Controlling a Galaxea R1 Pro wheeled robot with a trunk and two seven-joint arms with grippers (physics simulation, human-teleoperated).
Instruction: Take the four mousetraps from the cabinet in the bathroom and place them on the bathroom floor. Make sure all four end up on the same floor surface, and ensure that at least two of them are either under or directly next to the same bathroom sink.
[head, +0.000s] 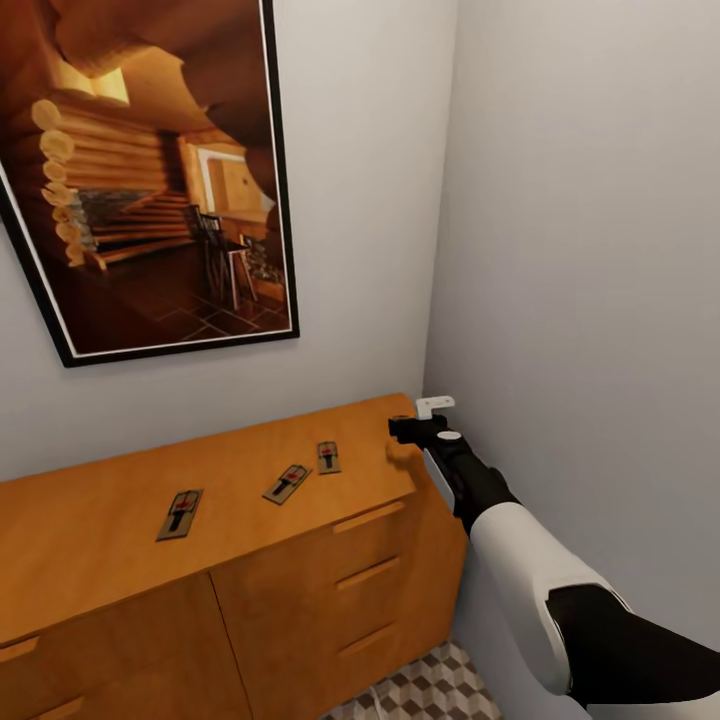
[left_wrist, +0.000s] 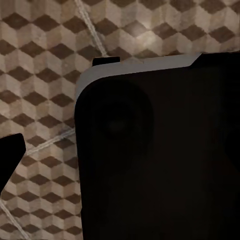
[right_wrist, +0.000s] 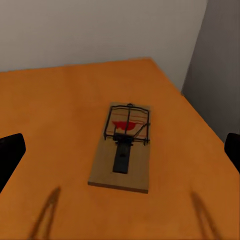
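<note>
The right gripper (head: 405, 430) hangs over the far right corner of the cabinet (head: 120, 520), and its wrist camera looks down on a mousetrap (right_wrist: 122, 147) lying flat on the orange-brown top, near the edge by the grey side wall. Its fingers (right_wrist: 11, 150) stand wide apart, one at either border of that view, with their shadows falling on the wood at either side of the trap; nothing is held. In the head view three traps lie on the cabinet top: a left trap (head: 180, 514), a middle trap (head: 287, 483) and a right trap (head: 328, 457), the last two close together and the left one apart; whether the one under the wrist camera is the right trap or a fourth hidden by the gripper I cannot tell. The main risk I judge is the flat board: it is thin and flush with the wood, so fingers closing too high would slide over it, or would push it toward the wall-side edge and off the cabinet. The tight corner also leaves the arm little room, and the forearm could scrape the side wall. The drawers (head: 370, 575) are all shut, so their contents are hidden; the traps rest on top, not inside. The left wrist camera looks down at the bathroom floor (left_wrist: 40, 60), its cube-pattern tiles partly masked by a dark robot body (left_wrist: 160, 160); whether the left gripper is spread or closed I cannot tell.
</note>
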